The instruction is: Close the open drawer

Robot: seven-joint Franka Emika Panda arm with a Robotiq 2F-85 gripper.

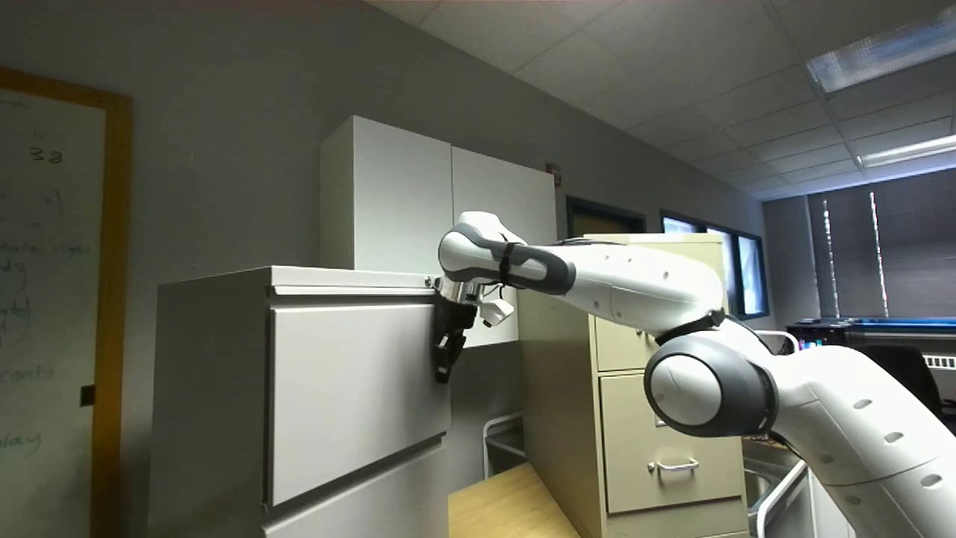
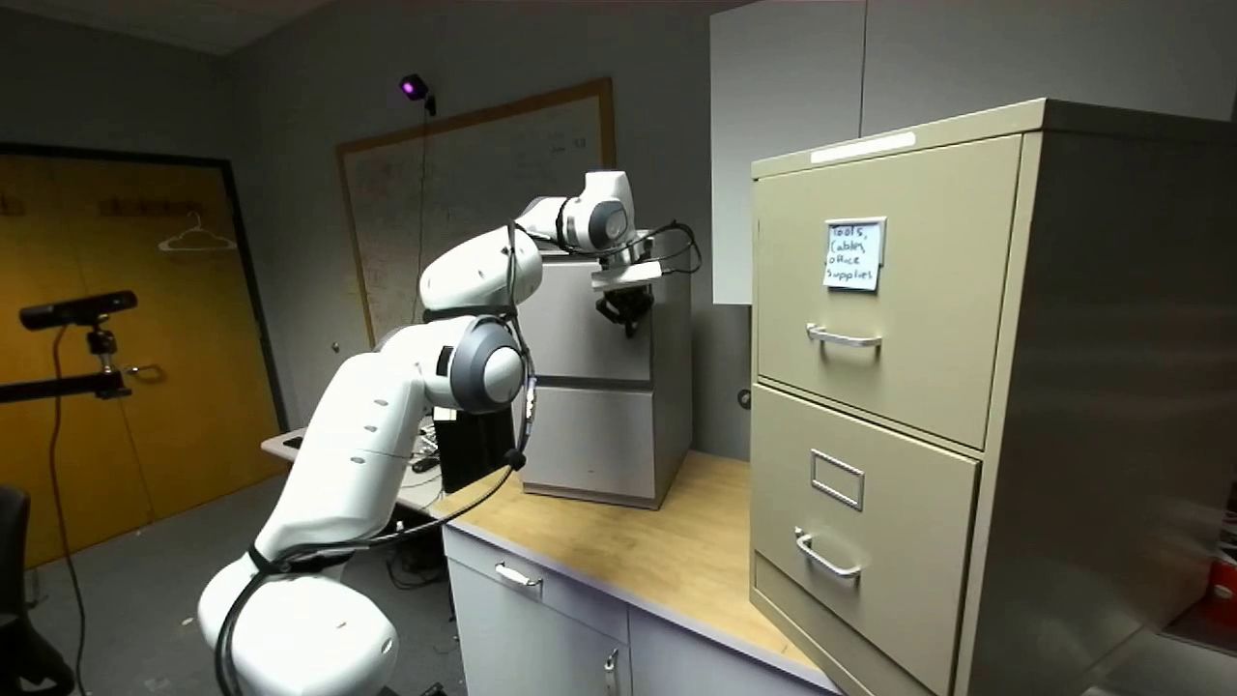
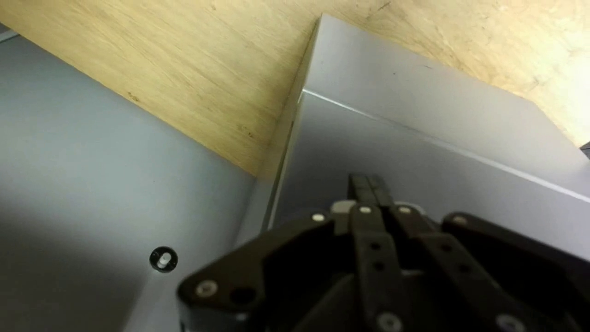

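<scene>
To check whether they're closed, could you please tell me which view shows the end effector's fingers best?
The wrist view: the fingers appear large there, closed together, though slightly blurred. Both exterior views show them only small and dark, in front of the grey upper drawer.
</scene>
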